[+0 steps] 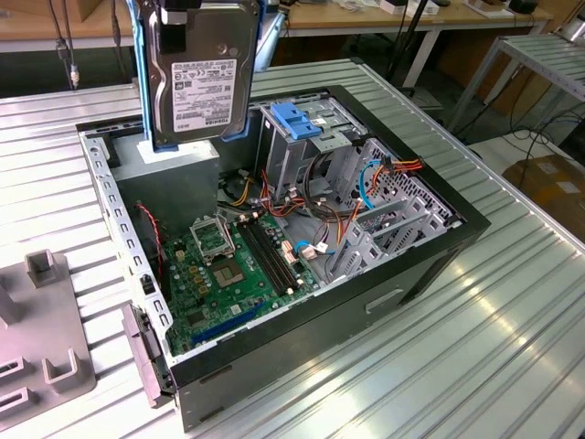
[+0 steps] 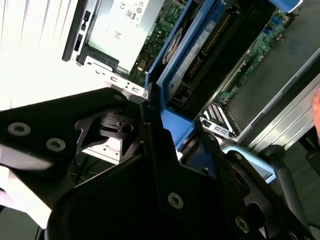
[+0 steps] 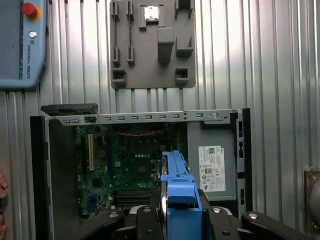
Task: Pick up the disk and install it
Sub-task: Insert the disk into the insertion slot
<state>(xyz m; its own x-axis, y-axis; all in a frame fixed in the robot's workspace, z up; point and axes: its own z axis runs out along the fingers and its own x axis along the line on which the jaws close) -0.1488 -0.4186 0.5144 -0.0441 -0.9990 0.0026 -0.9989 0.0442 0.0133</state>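
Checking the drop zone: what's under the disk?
The disk hangs upright over the open case. In the first wrist view, the motherboard and power supply lie below it. What lies straight beneath is covered by the disk itself.

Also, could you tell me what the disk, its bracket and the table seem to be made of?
The disk: likely metal, dark grey matte casing with a white paper-like label. The bracket: probably plastic, light blue, smooth moulded look. The table: apparently metal, silvery ribbed panels that reflect light.

legible txt: disk (image 1: 203,78), "TOSHIBA"; not legible: psu sticker (image 3: 212,168) (print too tiny)
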